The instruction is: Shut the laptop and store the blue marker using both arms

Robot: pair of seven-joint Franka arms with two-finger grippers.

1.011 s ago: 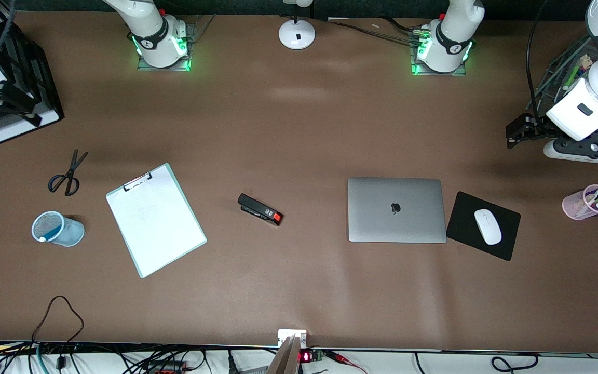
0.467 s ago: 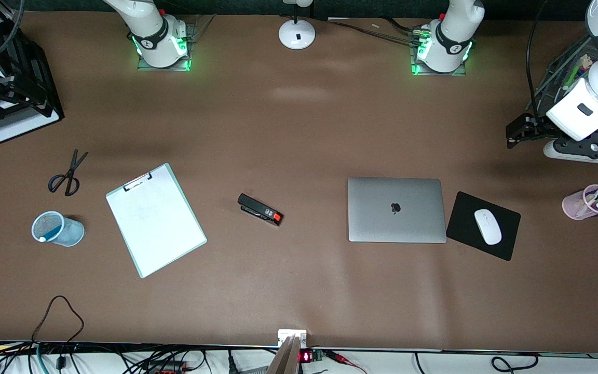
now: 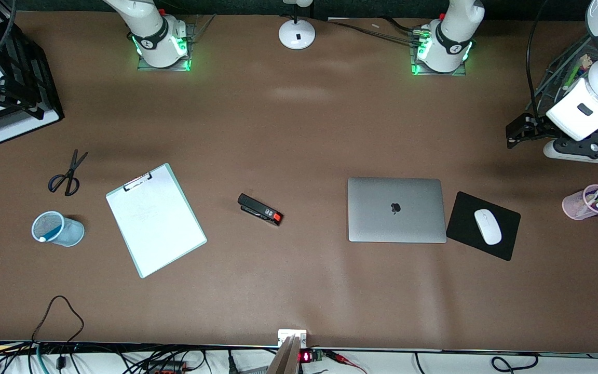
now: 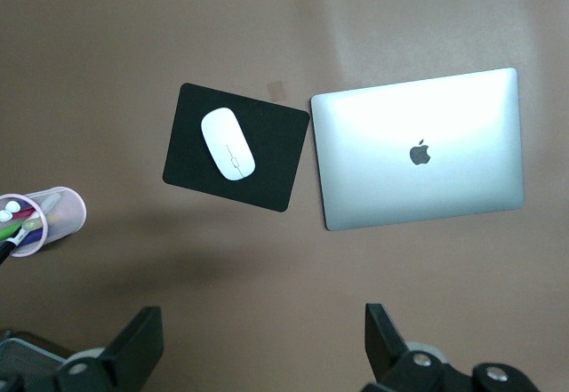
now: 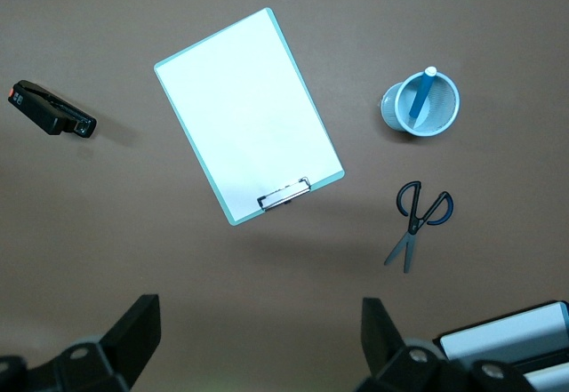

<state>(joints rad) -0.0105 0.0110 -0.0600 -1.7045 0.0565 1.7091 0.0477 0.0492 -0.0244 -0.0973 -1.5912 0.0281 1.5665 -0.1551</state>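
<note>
The silver-grey laptop [image 3: 396, 210] [image 4: 418, 148] lies shut on the brown table, its lid with the dark logo facing up. The blue marker [image 3: 50, 231] [image 5: 422, 92] stands inside a light-blue mesh cup [image 3: 72, 234] [image 5: 442, 118] toward the right arm's end of the table. My left gripper [image 3: 516, 133] [image 4: 264, 330] hangs open and empty over the left arm's end of the table, high above bare table near the mouse pad. Over the table edge at the right arm's end my right gripper [image 3: 5, 98] [image 5: 258, 316] also stands open with nothing in it.
A clipboard [image 3: 155, 219] and a black stapler [image 3: 260, 210] lie between cup and laptop, and scissors lie near the cup. A black mouse pad [image 3: 465, 218] with a white mouse [image 3: 487, 226] sits beside the laptop. A pink pen cup [image 3: 576, 206] and a black file tray [image 3: 24, 72] stand at the table's ends.
My right gripper has drifted a little toward the robots' side at its end of the table. The left arm, the laptop and the marker have not moved.
</note>
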